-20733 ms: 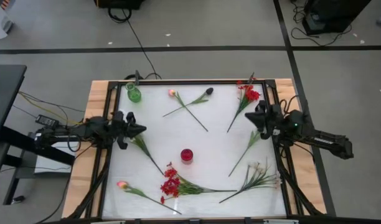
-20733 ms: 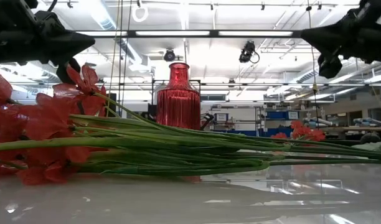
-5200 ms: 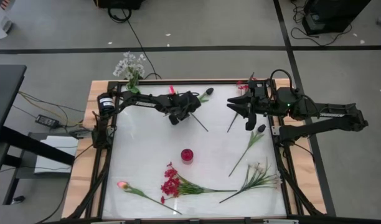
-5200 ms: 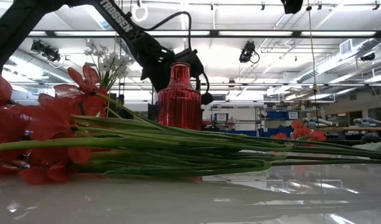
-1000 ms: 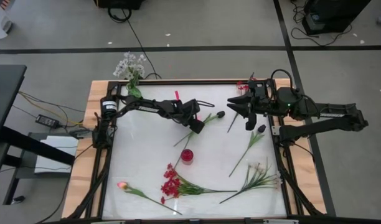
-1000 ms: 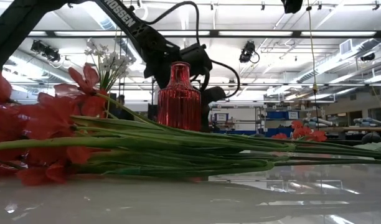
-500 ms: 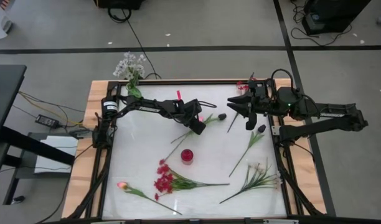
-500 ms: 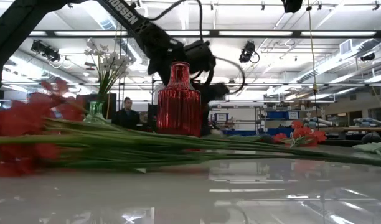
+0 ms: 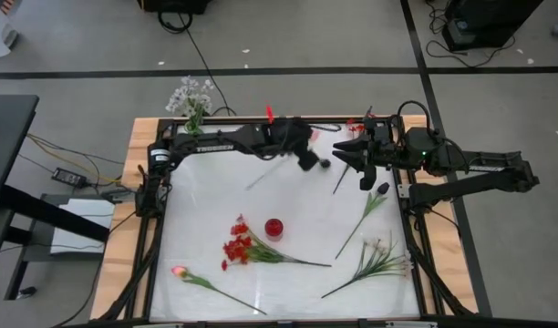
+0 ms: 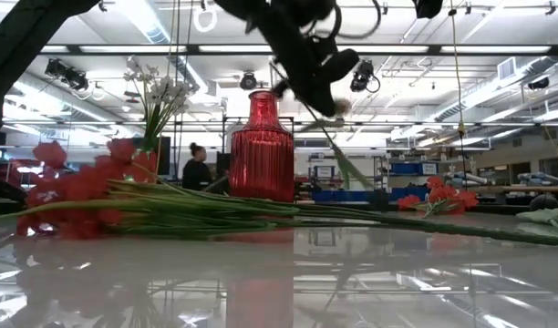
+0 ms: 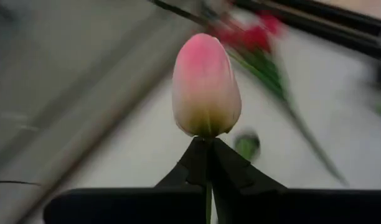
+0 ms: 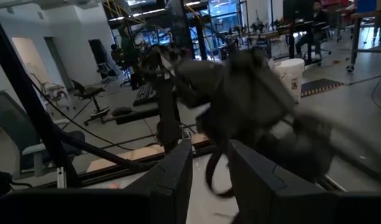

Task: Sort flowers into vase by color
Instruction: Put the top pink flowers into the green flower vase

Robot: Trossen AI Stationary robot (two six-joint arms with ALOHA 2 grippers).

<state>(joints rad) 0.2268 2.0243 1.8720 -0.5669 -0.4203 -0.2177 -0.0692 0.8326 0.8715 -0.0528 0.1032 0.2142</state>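
Here the left tool (image 11: 207, 163) grips a pink tulip bud (image 11: 206, 86), petals closed.

1. Your left arm reached from its base at the table's left edge across the far side, lifted above the surface.
2. Your left gripper (image 9: 302, 150) sat near the table's far middle, its fingers (image 11: 197, 163) pinched together on a thin stem.
3. Your right arm extended from the right edge toward the far right corner and waited there.
4. Your right gripper (image 9: 347, 153) pointed toward the left arm, its fingers (image 12: 175, 168) held apart with nothing between them.
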